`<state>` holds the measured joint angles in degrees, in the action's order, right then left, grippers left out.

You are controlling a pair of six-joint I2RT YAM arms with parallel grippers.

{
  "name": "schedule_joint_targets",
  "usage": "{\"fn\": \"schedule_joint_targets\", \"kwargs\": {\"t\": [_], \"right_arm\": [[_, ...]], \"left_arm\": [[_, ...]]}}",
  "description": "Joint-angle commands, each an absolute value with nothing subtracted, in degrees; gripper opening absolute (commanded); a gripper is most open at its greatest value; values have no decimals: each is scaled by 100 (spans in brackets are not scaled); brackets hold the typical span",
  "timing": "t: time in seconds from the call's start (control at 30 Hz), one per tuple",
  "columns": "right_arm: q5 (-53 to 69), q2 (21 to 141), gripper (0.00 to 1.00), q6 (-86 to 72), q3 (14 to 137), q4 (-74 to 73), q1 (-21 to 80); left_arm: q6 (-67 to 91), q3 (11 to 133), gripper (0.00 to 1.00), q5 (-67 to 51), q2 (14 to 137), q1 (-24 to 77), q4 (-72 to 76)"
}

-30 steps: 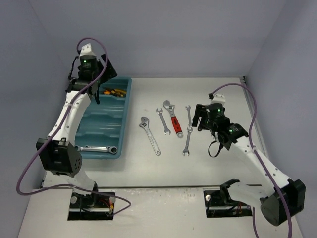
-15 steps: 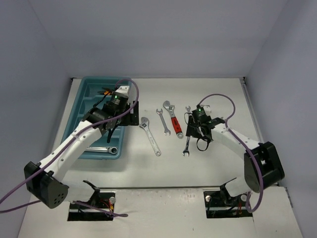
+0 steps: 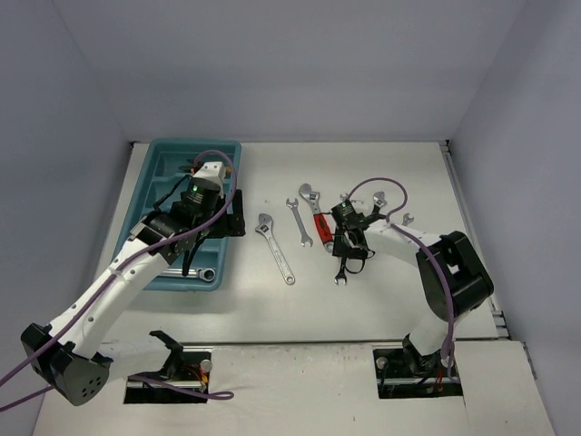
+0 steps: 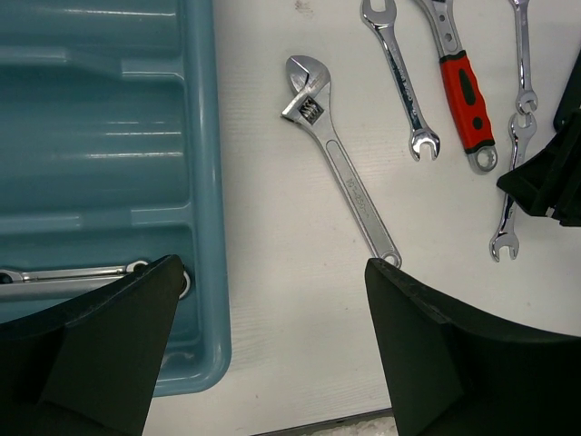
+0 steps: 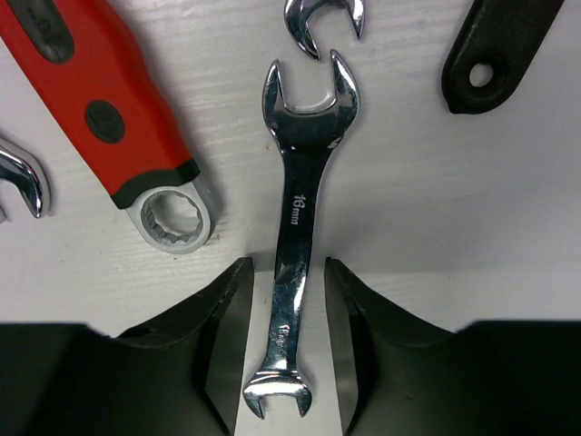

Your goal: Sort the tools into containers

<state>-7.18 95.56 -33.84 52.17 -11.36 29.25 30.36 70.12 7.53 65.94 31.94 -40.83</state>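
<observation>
**Right claw** [image 5: 289, 263]: The jaws are drawn partly together and set astride the shank of the double open-ended wrench [image 5: 292, 218], which lies flat on the counter [image 5: 408, 209]. A thin strip of counter shows between the shank and each of the fingers [image 5: 222, 345], so no contact can be confirmed and the tool is not gripped. One head of this wrench lies just beyond the fingertips, and the other sits back between the fingers. Straight ahead of the forward head is the open end of a slim wrench [image 5: 322, 18], very near it but apart. The red-handled wrench [image 5: 109, 109] lies ahead of the claw, off to the left of the wrist view. Its ring end is near the shank without touching it.

**Left claw** [image 4: 272, 272]: The jaws stand wide apart with nothing between them, and the claw is held above the counter. The teal tray [image 4: 207, 136] lies alongside the finger on the left of the wrist view, and its long rim passes just beside that fingertip. A stowed wrench [image 4: 73, 272] rests in the compartment closest to the claw. The silver adjustable wrench [image 4: 340, 173] lies slanted on the counter just ahead of the fingertips, with its head pointing away from the claw. The combination wrench [image 4: 399, 82] lies farther ahead.

From overhead, the two claws are well apart, with the adjustable and combination wrenches between them.
</observation>
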Motion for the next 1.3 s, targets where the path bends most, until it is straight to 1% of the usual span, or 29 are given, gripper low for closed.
{"fn": "schedule_joint_targets", "kwargs": {"t": [0.0,0.23,0.33,0.37,0.43,0.5,0.73,0.9,1.0,1.27], "right_arm": [[-753,9859,30,-3655,5204,-1143,2923],[-352,10009,18,-3779,4748,-1108,2831],[-283,9935,3,-3788,4580,-1076,2830],[-332,9870,0,-3780,4547,-1075,2838],[-514,9686,0,-3744,4505,-1090,2865],[-717,9251,0,-3633,4494,-1107,2877],[-747,8153,0,-3111,4723,-1090,3173],[-757,7489,0,-2701,4952,-1054,3587],[-518,7280,0,-2395,5091,-990,3668],[601,6910,0,-1563,5575,-661,4022]], "left_arm": [[2984,7119,79,804,6518,3248,-3964],[2995,7068,79,750,6442,3243,-3956],[3059,7058,79,604,6472,3243,-3948],[3088,7058,79,558,6488,3243,-3941],[3155,7062,79,453,6521,3243,-3924],[3208,7093,79,311,6551,3243,-3923],[3375,7163,79,-286,6567,3270,-3700],[3870,6774,79,-1127,6505,3300,-2744],[4085,6662,79,-1451,6603,3373,-2271],[4328,6647,79,-1599,6967,3750,-1363]]}}
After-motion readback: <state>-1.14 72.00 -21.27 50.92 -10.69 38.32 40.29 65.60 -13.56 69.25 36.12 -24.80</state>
